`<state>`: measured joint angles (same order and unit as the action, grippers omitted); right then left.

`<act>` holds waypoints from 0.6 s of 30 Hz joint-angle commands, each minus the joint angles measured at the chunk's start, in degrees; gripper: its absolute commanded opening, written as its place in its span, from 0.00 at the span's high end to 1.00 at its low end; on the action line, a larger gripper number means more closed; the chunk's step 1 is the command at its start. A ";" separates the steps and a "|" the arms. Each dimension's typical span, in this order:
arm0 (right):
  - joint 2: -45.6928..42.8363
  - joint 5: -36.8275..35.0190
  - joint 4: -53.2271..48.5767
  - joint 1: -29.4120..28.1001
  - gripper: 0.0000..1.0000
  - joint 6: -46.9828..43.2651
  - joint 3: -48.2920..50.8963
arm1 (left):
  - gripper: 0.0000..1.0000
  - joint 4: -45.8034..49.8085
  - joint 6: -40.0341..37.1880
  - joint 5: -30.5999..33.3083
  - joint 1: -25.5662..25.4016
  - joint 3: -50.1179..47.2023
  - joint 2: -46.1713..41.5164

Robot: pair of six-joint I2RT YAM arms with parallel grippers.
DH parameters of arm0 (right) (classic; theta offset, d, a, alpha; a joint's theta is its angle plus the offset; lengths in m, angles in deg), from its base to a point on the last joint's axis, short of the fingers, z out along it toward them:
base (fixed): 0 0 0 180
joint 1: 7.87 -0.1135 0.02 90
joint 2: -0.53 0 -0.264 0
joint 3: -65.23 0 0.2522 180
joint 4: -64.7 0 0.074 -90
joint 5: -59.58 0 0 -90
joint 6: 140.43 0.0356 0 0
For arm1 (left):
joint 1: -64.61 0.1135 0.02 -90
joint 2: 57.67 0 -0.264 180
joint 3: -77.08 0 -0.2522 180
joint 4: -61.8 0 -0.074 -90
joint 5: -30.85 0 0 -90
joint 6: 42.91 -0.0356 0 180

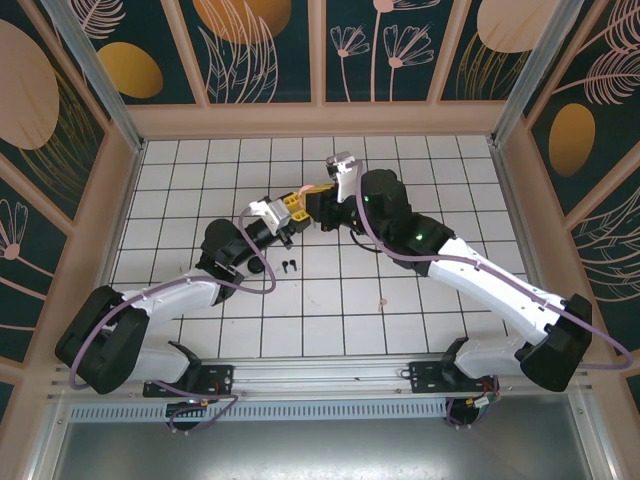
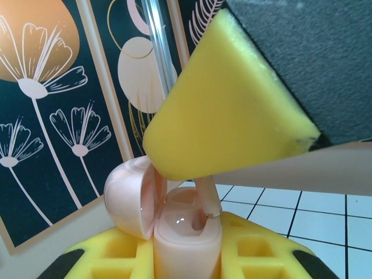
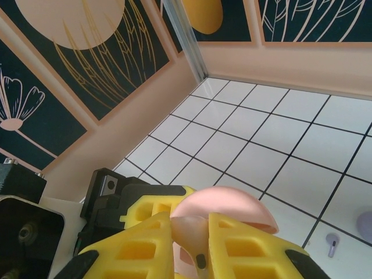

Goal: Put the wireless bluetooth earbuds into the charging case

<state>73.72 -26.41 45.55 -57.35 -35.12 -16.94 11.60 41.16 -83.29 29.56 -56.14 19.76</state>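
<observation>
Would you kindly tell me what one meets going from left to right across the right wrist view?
pink case → lilac earbud → lilac case, cut off by the edge

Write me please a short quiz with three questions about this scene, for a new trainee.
1. Which gripper holds the pale pink charging case: left or right?
2. True or false: the lid of this case is closed.
3. The two earbuds lying loose on the table are: A black, B green, C white.
Key: 1, the left gripper; 2, false, the lid stands open; 3, A.
</observation>
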 commanded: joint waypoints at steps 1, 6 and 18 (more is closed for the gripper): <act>0.65 -1.53 0.96 -0.01 0.83 -0.63 1.27 | 1.00 -1.98 0.69 -1.35 -0.55 1.89 -0.92; 0.81 -2.47 0.57 -0.10 0.83 -1.07 1.83 | 1.00 -1.87 0.72 -1.30 -0.62 2.05 -1.11; 2.04 -5.78 -0.51 -2.38 0.84 -2.92 2.40 | 1.00 -1.30 0.73 -1.45 -0.93 2.78 -1.29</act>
<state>74.18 -30.93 46.06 -58.81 -36.80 -15.97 13.61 41.33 -83.23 29.54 -56.07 19.74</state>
